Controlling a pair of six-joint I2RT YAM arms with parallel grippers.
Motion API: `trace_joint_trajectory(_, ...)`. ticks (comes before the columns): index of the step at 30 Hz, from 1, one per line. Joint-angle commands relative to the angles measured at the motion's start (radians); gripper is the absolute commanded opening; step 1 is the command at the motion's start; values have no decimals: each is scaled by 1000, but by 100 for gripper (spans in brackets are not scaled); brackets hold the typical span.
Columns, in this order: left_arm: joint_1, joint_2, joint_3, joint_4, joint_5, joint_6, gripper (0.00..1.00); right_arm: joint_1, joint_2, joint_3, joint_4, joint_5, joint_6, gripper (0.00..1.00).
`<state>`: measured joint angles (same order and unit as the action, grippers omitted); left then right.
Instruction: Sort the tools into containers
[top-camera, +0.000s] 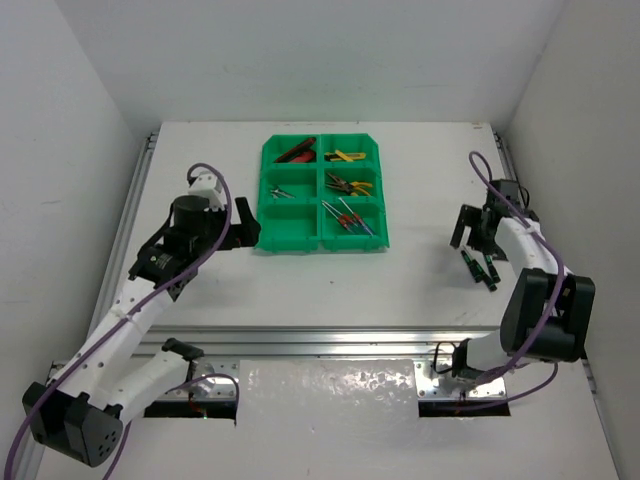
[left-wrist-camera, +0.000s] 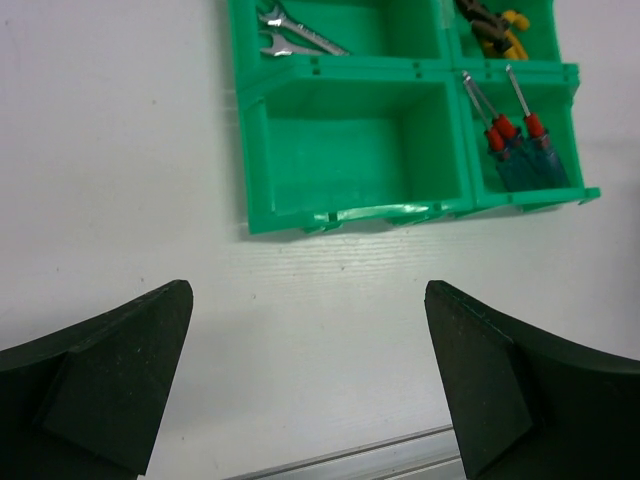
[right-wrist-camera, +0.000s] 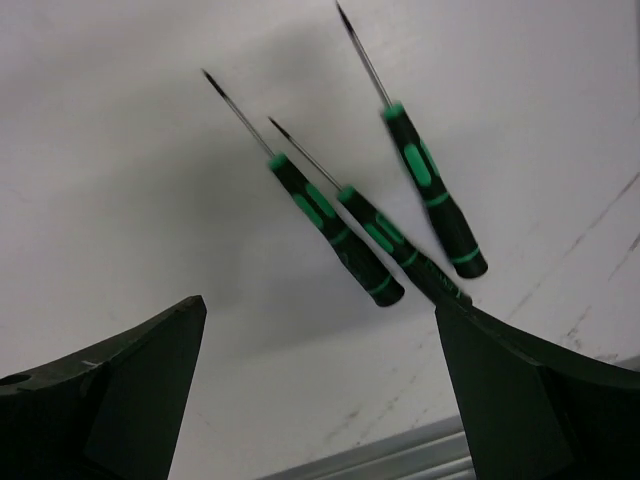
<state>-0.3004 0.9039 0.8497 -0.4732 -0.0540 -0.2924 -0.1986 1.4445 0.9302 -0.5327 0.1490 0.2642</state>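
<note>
The green containers tray (top-camera: 268, 240) sits mid-table. Its bins hold red-and-black tools (top-camera: 297, 152), yellow-handled tools (top-camera: 343, 156), silver wrenches (left-wrist-camera: 300, 35), pliers (top-camera: 350, 185) and blue-handled screwdrivers (left-wrist-camera: 520, 150). The near-left bin (left-wrist-camera: 350, 140) has nothing in it. My left gripper (left-wrist-camera: 308, 290) hovers open over bare table just to the left of that bin. Three green-and-black screwdrivers (right-wrist-camera: 340, 235) lie on the table at the right. My right gripper (right-wrist-camera: 320, 303) stands open just short of them, holding nothing. The middle one's handle end runs behind my right finger.
An aluminium rail (top-camera: 330, 335) crosses the table's near edge in front of both grippers. White walls close in the left, back and right sides. The right arm's elbow (top-camera: 545, 310) stands near the right wall.
</note>
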Motion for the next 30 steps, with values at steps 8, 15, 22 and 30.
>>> trace_joint_trajectory(8, -69, -62, -35, -1, -87, -13, 100, -47, 119, -27, 87, 123, -11, 90)
trace_joint_trajectory(15, -147, -95, -34, -15, -138, -19, 100, -50, 123, -45, 123, 6, -88, 71)
trace_joint_trajectory(22, -170, -95, -34, -13, -118, -16, 100, -48, 92, -28, 142, -17, -97, 57)
trace_joint_trajectory(30, -203, -92, -37, -12, -113, -14, 100, -61, 233, 103, 134, 92, -138, 44)
